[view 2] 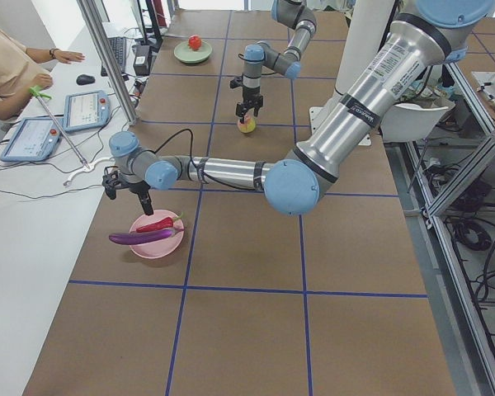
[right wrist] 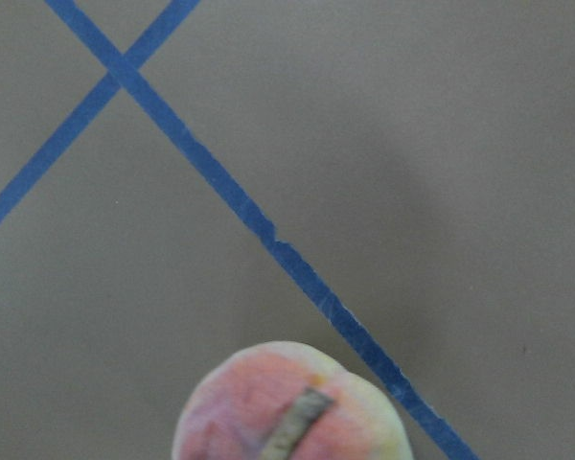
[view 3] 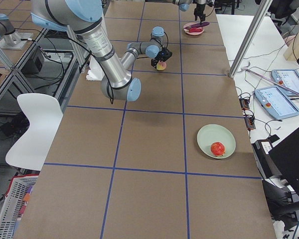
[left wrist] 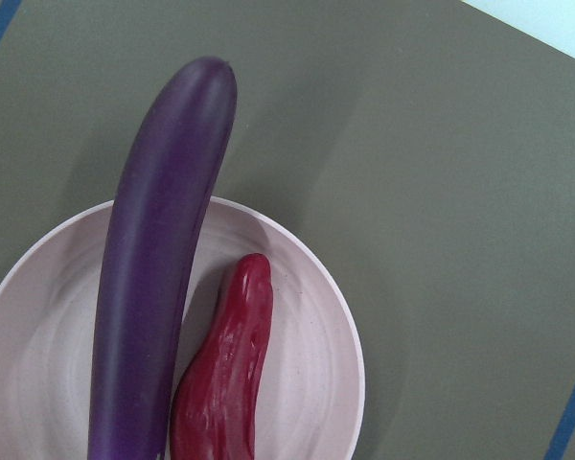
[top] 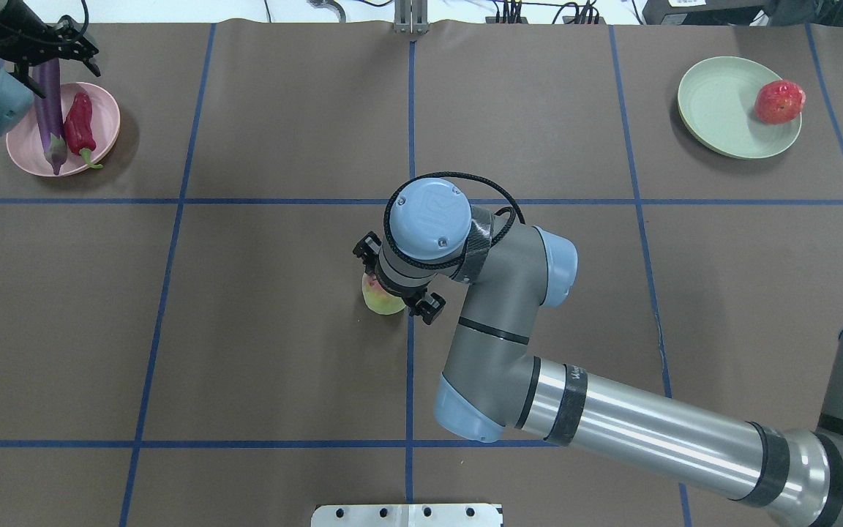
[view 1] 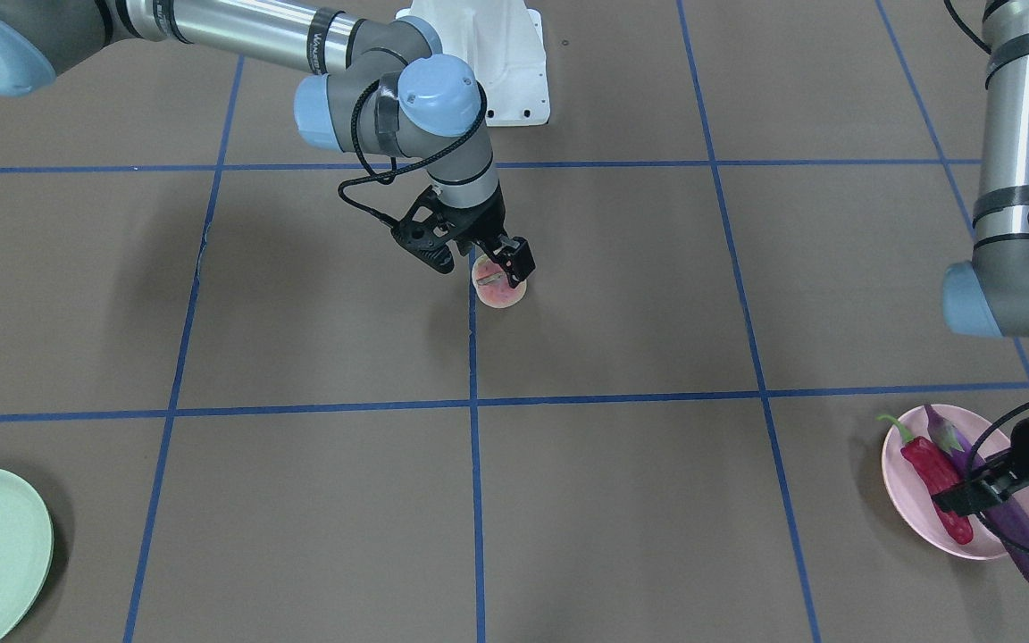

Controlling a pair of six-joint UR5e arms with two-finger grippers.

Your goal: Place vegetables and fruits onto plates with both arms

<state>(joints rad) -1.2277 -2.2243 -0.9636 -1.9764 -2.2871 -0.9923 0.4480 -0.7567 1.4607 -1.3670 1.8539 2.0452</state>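
Note:
The pink-yellow peach (view 1: pixel 498 288) sits on the brown table by a blue tape line, also in the overhead view (top: pixel 380 298) and the right wrist view (right wrist: pixel 292 407). My right gripper (view 1: pixel 498 259) hangs just over its top and looks open. The purple eggplant (view 1: pixel 1028 545) and red chili (view 1: pixel 930 464) lie on the pink plate (view 1: pixel 900 500), the eggplant's end past the rim. My left gripper (top: pixel 55 55) is open just above them. The red-orange ball (top: pixel 780 101) lies on the mint green plate (top: pixel 718 110).
The white base block (top: pixel 407 514) stands at the table's near edge. Blue tape lines (top: pixel 410 132) divide the brown table into squares. An operator (view 2: pixel 8 70) with tablets sits beside the table's far side.

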